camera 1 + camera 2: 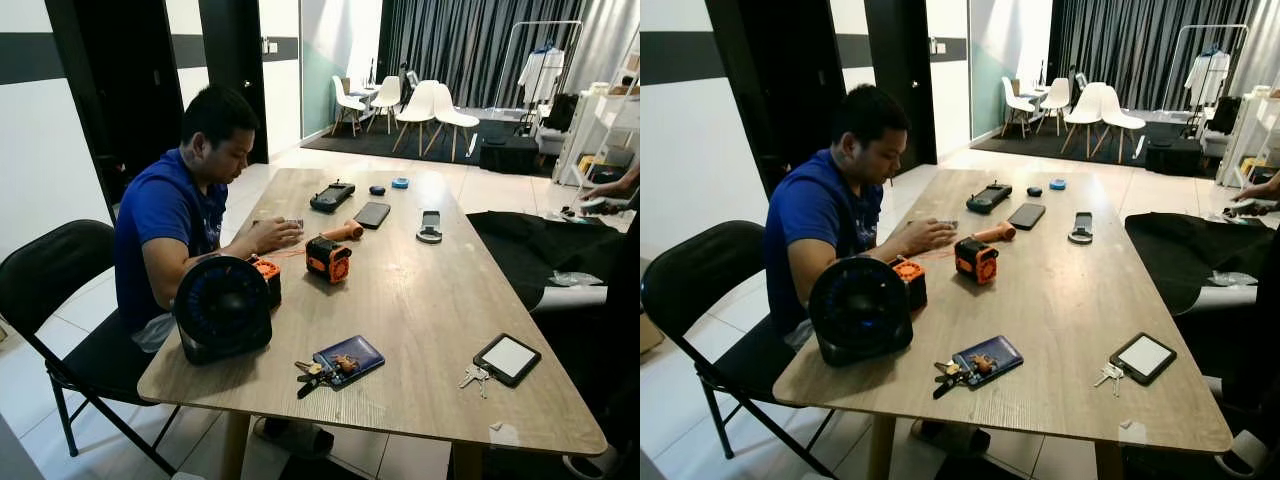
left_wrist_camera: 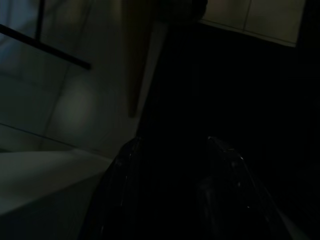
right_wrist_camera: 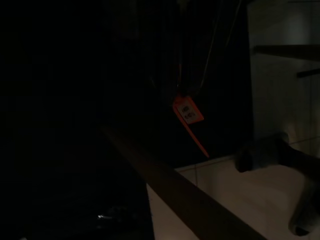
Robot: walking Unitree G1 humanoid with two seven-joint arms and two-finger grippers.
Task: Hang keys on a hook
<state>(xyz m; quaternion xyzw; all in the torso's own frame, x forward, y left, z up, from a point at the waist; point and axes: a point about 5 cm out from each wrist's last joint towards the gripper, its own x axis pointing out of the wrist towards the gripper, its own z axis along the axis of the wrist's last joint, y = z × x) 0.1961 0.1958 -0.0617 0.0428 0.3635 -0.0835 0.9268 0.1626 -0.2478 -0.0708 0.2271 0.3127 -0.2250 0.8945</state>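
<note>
Keys (image 1: 474, 377) are lying on your tabletop (image 1: 430, 290) just beside the tablet (image 1: 507, 358), near its front edge. Both arms are moving in shade; you cannot tell the jaws' state.

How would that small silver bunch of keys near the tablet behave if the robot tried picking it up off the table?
The silver keys lie flat and splayed on the wooden table, so they would probably be hard to get under. They look loosely joined, so they would likely dangle and swing. Pushed, they would probably slide, not roll.
</note>
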